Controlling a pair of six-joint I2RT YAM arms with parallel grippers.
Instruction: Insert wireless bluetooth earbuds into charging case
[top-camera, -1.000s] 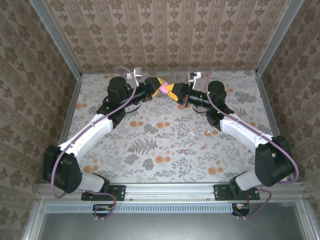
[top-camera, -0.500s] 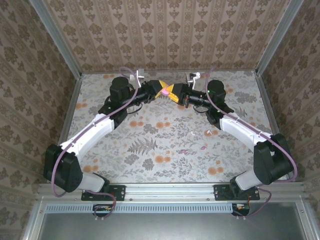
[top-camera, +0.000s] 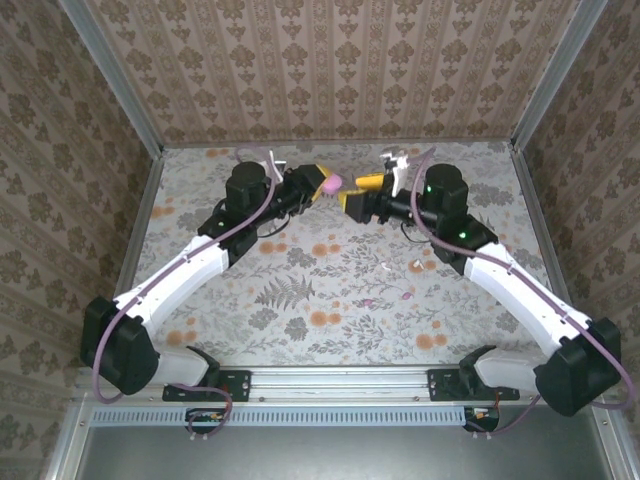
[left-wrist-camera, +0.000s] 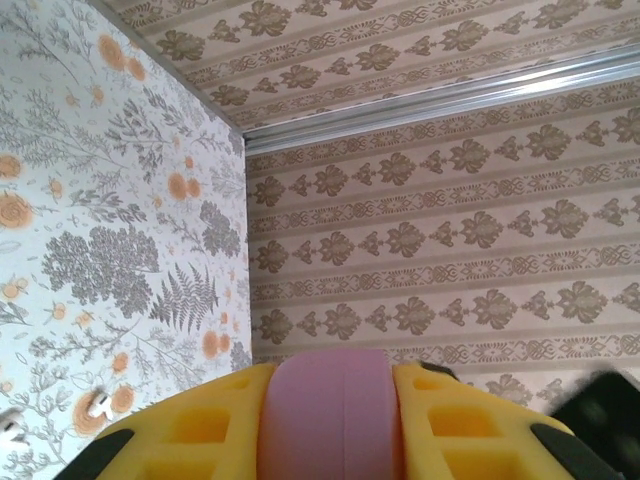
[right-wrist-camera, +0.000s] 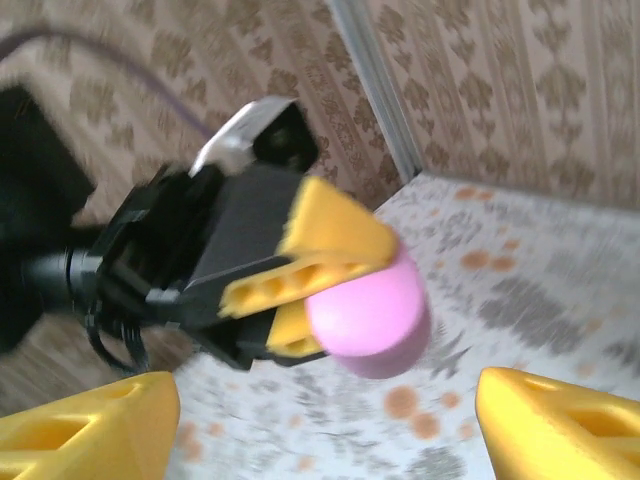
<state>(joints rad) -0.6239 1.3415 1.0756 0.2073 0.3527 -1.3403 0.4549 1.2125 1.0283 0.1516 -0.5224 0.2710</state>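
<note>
The pink charging case (top-camera: 328, 184) hangs above the far middle of the table with its lid shut, and my left gripper (top-camera: 322, 185) is shut on it. In the left wrist view the case (left-wrist-camera: 325, 400) sits squeezed between the two yellow fingers (left-wrist-camera: 190, 425). My right gripper (top-camera: 358, 193) stands open just right of the case, apart from it. Seen from the right wrist, the case (right-wrist-camera: 365, 310) floats ahead of my right gripper (right-wrist-camera: 325, 440). Tiny earbuds lie on the table below the right forearm, a white one (top-camera: 388, 267) and a pink one (top-camera: 407, 294).
The floral tabletop (top-camera: 300, 300) is walled in by patterned panels at the back (top-camera: 330, 70) and on both sides. Metal corner posts (top-camera: 150, 140) stand at the back corners. Another small pink piece (top-camera: 368, 301) lies near the table's middle.
My right gripper has opened and drawn back to the right, letting go of the case. My left gripper has closed on the case and now holds it alone.
</note>
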